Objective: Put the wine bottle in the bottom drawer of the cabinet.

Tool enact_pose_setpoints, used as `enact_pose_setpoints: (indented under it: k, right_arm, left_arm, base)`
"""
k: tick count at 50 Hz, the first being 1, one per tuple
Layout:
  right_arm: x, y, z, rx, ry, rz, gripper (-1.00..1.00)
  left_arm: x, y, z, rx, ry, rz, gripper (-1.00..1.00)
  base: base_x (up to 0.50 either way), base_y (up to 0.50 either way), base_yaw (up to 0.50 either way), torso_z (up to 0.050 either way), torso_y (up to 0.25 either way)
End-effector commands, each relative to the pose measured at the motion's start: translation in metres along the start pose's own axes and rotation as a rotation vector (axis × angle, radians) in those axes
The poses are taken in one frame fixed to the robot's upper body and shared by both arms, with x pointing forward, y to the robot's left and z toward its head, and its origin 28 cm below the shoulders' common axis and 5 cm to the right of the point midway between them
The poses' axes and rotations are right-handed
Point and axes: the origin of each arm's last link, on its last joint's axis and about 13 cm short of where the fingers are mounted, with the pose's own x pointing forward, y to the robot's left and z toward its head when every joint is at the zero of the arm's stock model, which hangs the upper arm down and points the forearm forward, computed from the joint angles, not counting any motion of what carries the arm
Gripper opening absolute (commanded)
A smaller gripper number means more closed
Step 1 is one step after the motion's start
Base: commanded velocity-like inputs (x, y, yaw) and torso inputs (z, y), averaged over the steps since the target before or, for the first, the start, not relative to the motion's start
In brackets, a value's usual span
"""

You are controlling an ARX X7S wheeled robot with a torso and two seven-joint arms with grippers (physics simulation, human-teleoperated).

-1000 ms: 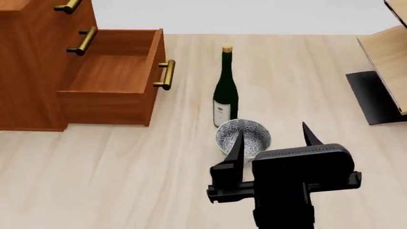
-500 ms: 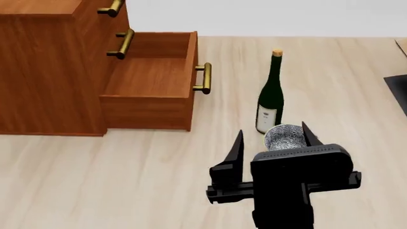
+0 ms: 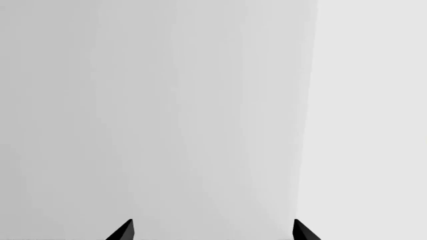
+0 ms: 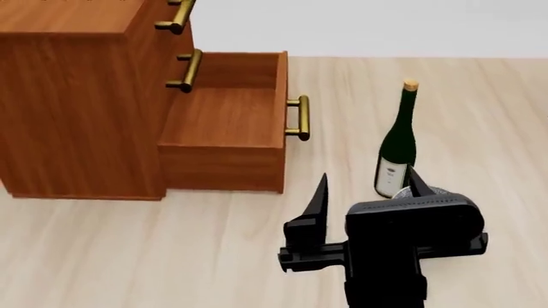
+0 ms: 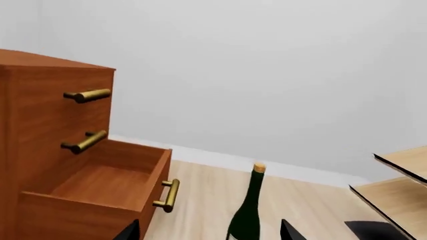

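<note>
Wine bottle (image 4: 398, 144): dark green, tan cork, white label, upright on the table. Bottom drawer (image 4: 224, 122): pulled open, at the bottle's 9 o'clock. Cabinet (image 4: 81, 96): reddish-brown, brass-handled.

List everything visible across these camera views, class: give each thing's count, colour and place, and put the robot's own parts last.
cabinet: one, reddish-brown, on the table at the head view's left.
bottom drawer: one, reddish-brown, pulled open, nothing seen inside.
brass handles: three, gold, one per drawer front.
wine bottle: one, dark green with tan cork, upright on the table right of the drawer.
bowl: one, grey-white, mostly hidden behind the gripper.
rack: one, light tan, seen in the right wrist view.
right gripper: one, black, open, before the bottle.
left gripper: one, black fingertips apart, facing blank grey.
</note>
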Motion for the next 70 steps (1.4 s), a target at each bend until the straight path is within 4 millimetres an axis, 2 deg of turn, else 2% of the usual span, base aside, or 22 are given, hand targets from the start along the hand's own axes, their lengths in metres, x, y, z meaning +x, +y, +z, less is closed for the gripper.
enact_pose_setpoints:
  k: [1, 70]
  right_arm:
    - [0.0001, -0.0002, 0.0, 0.019, 0.003, 0.002, 1.0]
    - [-0.0018, -0.0004, 0.0025, 0.0, -0.035, 0.002, 1.0]
  left_arm:
    - [-0.0002, -0.0003, -0.0007, 0.003, 0.008, -0.005, 1.0]
    - [-0.0009, -0.001, -0.0025, 0.027, 0.026, -0.02, 1.0]
  base:
    - [0.16, 0.05, 0.0, 0.0, 0.0]
    - [0.17, 0.03, 0.0, 0.0, 0.0]
